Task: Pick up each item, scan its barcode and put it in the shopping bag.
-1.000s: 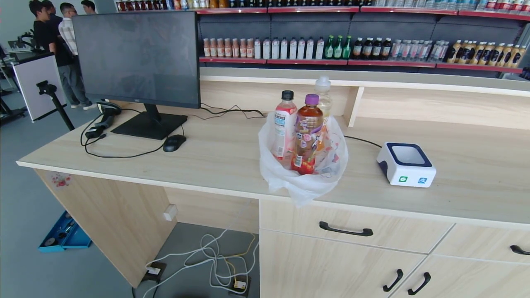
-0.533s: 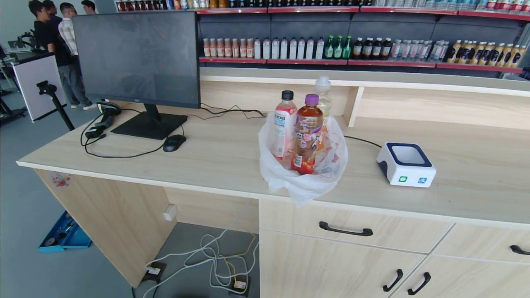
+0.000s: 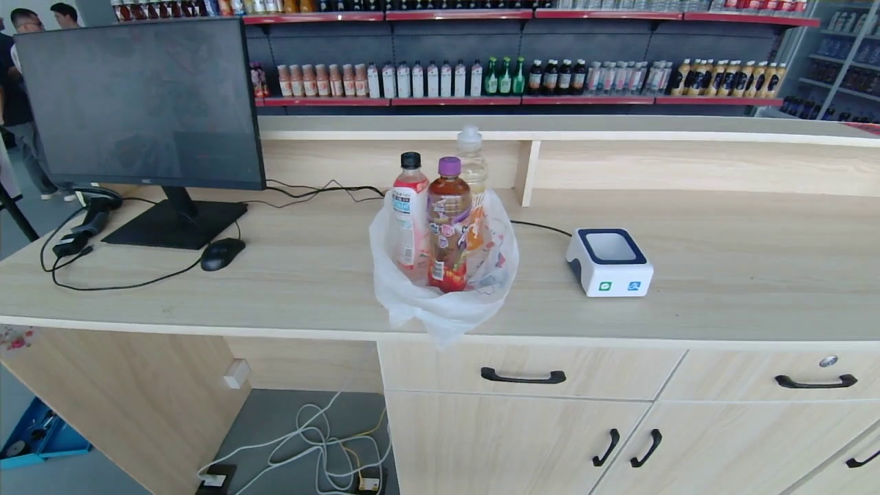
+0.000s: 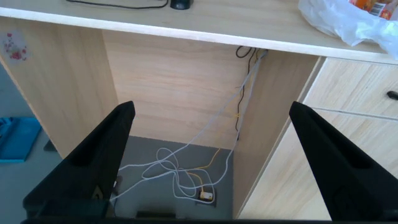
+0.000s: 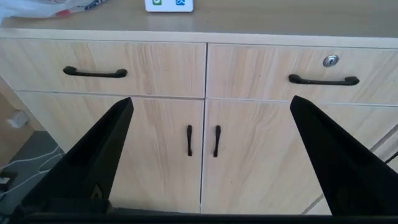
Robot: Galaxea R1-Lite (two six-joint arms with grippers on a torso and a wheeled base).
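Ahead of the left gripper (image 4: 211,106), over toward the right gripper's (image 5: 211,99) side, the shopping bag (image 3: 447,302) sits at the front edge of the table (image 3: 722,275), with a fold of its slumped white plastic hanging over that edge. Three bottles stand inside it, close together: a pink bottle (image 3: 409,206) with a black cap, a brown tea bottle (image 3: 449,220) with a purple cap, and behind them a clear bottle (image 3: 471,155) with a white cap. All three are upright, long axes vertical, caps up and well above the bag's rim. The left gripper is spread wide and empty, apart from the table, facing the open kneehole where cables (image 4: 180,174) lie on the floor. The right gripper is likewise released wide, grasping nothing, and faces the drawers (image 5: 102,65) and cabinet doors (image 5: 155,149); beyond it the scanner (image 3: 608,261) rests on the table near the bag, window facing up
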